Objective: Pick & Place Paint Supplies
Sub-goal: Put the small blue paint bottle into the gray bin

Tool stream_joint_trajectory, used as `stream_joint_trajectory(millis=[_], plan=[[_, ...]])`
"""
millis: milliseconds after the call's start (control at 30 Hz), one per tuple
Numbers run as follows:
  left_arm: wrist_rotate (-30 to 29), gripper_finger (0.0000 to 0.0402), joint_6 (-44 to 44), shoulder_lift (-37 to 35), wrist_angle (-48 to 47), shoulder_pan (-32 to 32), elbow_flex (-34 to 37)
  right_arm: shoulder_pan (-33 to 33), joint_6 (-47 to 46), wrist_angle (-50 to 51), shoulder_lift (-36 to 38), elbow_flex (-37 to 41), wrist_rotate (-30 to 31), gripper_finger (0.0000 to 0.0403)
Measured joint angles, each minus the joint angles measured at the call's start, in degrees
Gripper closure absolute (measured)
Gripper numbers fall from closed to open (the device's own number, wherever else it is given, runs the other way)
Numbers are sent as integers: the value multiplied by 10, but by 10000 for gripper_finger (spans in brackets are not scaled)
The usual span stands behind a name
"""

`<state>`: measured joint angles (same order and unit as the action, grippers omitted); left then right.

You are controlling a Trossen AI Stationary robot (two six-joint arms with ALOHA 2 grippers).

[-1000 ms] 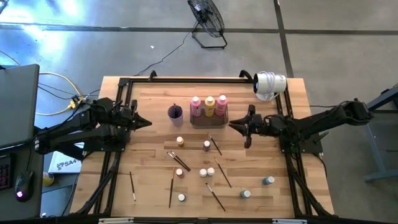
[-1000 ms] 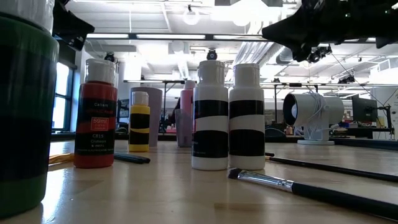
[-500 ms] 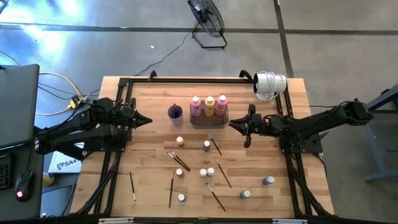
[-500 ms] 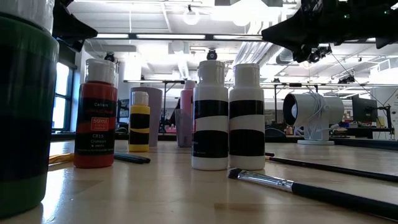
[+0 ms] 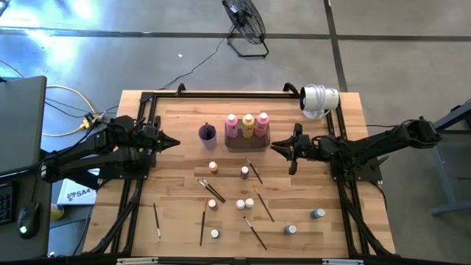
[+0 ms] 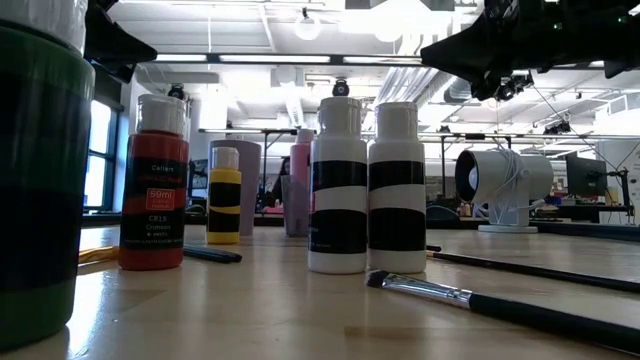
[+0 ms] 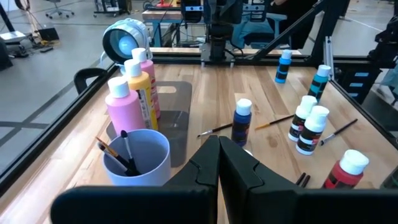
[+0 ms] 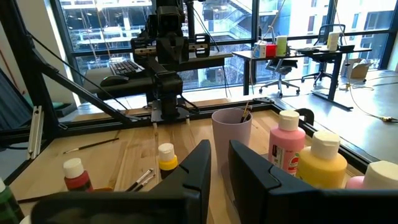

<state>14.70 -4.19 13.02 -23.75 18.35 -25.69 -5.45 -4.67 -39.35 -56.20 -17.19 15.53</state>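
Note:
Three taller bottles, pink [image 5: 231, 125], yellow [image 5: 248, 125] and pink [image 5: 263, 123], stand in the dark grey tray [image 5: 246, 140] at the far middle. Left of it stands the purple cup [image 5: 207, 133] with brushes [image 7: 118, 152] in it. Small white-capped bottles [image 5: 240, 204] stand scattered on the near half, with thin brushes [image 5: 202, 221] lying flat among them. My left gripper [image 5: 175, 143] hovers shut, left of the cup. My right gripper [image 5: 275, 149] hovers right of the tray, its fingers a narrow gap apart [image 8: 219, 163] with nothing between them.
A white round device [image 5: 319, 99] sits at the far right corner. Black frame rails [image 5: 221, 94] run along the table's edges. A green bottle [image 6: 35, 180] stands close before the low camera. Bare wood lies between my left gripper and the near-left brush [image 5: 157, 219].

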Motion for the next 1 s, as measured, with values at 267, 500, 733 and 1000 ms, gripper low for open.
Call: stream_joint_trajectory(millis=[267, 500, 733, 1000], plan=[[0, 398, 19, 0, -6, 0, 0, 0, 0, 0, 0, 0, 0, 355], [-18, 398, 11, 0, -19, 0, 0, 0, 0, 1, 0, 0, 0, 355], [-33, 398, 10, 0, -20, 0, 0, 0, 0, 1, 0, 0, 0, 355], [-33, 398, 10, 0, -17, 0, 0, 0, -1, 1, 0, 0, 0, 355]])
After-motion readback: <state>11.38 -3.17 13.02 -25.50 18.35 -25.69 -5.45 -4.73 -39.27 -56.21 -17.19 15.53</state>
